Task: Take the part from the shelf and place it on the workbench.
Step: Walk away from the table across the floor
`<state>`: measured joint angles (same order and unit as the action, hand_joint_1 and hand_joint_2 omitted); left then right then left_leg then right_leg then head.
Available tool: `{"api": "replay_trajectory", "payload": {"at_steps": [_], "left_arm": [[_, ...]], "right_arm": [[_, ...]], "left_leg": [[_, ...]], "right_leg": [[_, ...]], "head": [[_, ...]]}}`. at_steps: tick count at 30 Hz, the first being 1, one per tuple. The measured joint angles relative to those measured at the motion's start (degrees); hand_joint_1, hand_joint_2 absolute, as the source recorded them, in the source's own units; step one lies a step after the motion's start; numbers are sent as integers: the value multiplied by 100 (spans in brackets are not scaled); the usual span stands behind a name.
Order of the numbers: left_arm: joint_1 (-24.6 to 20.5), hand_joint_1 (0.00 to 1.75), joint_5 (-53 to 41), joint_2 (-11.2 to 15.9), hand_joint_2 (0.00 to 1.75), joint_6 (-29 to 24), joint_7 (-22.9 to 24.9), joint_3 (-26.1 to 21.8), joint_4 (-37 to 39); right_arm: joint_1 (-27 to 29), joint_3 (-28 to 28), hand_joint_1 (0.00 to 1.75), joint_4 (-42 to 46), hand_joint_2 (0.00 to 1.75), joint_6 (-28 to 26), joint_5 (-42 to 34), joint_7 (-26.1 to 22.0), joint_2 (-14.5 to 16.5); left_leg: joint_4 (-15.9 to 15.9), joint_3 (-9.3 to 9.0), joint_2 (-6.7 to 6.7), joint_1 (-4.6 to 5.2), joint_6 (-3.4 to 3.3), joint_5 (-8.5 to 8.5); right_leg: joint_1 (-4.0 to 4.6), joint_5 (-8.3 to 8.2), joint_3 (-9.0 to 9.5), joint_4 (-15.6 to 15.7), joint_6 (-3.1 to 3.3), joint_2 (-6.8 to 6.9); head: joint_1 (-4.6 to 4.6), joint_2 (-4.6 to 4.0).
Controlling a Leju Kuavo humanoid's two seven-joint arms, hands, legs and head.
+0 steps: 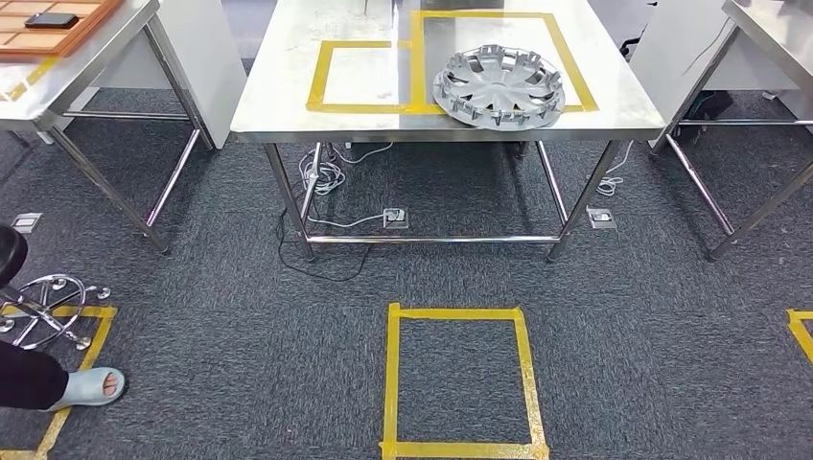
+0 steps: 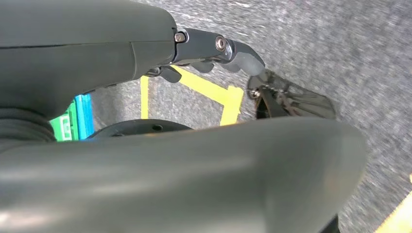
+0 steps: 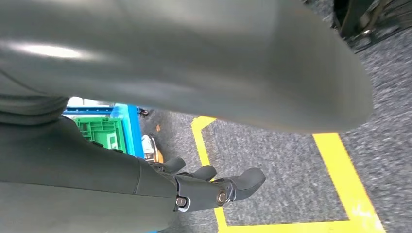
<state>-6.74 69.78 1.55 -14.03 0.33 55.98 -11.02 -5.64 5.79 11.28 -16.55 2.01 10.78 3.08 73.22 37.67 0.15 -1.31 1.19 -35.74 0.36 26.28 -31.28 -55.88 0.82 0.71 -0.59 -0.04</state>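
In the head view, the part (image 1: 499, 87), a silver wheel cover, is lying on the steel table (image 1: 288, 57), overlapping the yellow tape (image 1: 414, 67) marked there. A taped square (image 1: 391, 383) is showing on the carpet below, and a person's foot (image 1: 91, 386) is resting near a chair base (image 1: 48, 307). In the left wrist view, the left robot hand (image 2: 214, 56) is hanging over the carpet, fingers loosely apart, grasping nothing. In the right wrist view, the right robot hand (image 3: 214, 184) is likewise hanging released, near a green crate (image 3: 99, 132).
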Motion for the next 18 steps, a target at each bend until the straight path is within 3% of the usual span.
{"api": "replay_trajectory", "payload": {"at_steps": [1, 4, 6, 8, 10, 12, 14, 15, 16, 18], "left_arm": [[2, 0, -1, -9, 0, -16, -4, 2, 0], [-15, 0, 1, -11, 0, 27, -4, 4, 0], [-21, 0, 8, -7, 0, 62, 2, 4, 0], [-6, 0, 18, -10, 0, 69, 13, 5, 0], [0, 0, 27, -8, 0, 67, 23, 6, 1], [-3, 0, 33, -4, 0, 64, 26, 6, 2], [3, 0, 35, -6, 0, 58, 25, 7, 2], [6, 0, 36, -7, 0, 53, 23, 7, 2], [7, 0, 37, -8, 0, 52, 21, 7, 2], [2, 0, 39, -8, 0, 59, 16, 7, 2]], "right_arm": [[1, 0, 0, -2, 0, 0, -8, 2, 1], [-1, 0, 0, -4, 0, 0, -16, 2, 2], [-4, 0, 0, -5, 0, 0, -19, 1, 3], [-2, 0, 0, -8, 0, 0, -19, -3, -1], [3, 0, 0, -11, 0, -1, -20, -6, -11], [8, 0, 0, -15, 0, -2, -25, -4, -18], [13, 0, 0, -22, 0, -2, -28, 14, -19], [16, 0, 0, -25, 0, -2, -28, 29, -20], [19, 0, 0, -27, 0, -2, -28, 42, -23], [20, 0, 0, -29, 0, -2, -27, 52, -29]], "left_leg": [[-94, -130, 0, 1, -9, 46], [-1217, -882, -33, 15, -77, 373], [-1625, -1082, -58, 47, -135, 436], [-1651, -1051, -20, 66, -208, 480], [-1675, -1015, 57, 47, -290, 555], [-1685, -942, 144, 33, -343, 626], [-1676, -852, 243, 37, -349, 681], [-1667, -813, 298, 36, -343, 702], [-1657, -783, 355, 33, -335, 716], [-1637, -783, 459, 29, -313, 732]], "right_leg": [[10, -43, -44, -15, -4, 0], [36, -162, -183, -113, -53, -27], [43, -225, -280, -170, -119, -43], [23, -282, -335, -170, -190, -72], [-3, -169, -440, -319, -270, -100], [-42, 249, -669, -910, -356, -104], [-87, 649, -874, -1631, -422, -102], [-103, 704, -857, -1763, -442, -97], [-115, 653, -730, -1671, -454, -82], [-123, 377, -226, -951, -447, 65]], "head": [[16, 0], [55, 0], [44, 0], [20, 0], [-1, 0], [-70, 0], [-136, 0], [-154, 0], [-172, 0], [-212, 0]]}}
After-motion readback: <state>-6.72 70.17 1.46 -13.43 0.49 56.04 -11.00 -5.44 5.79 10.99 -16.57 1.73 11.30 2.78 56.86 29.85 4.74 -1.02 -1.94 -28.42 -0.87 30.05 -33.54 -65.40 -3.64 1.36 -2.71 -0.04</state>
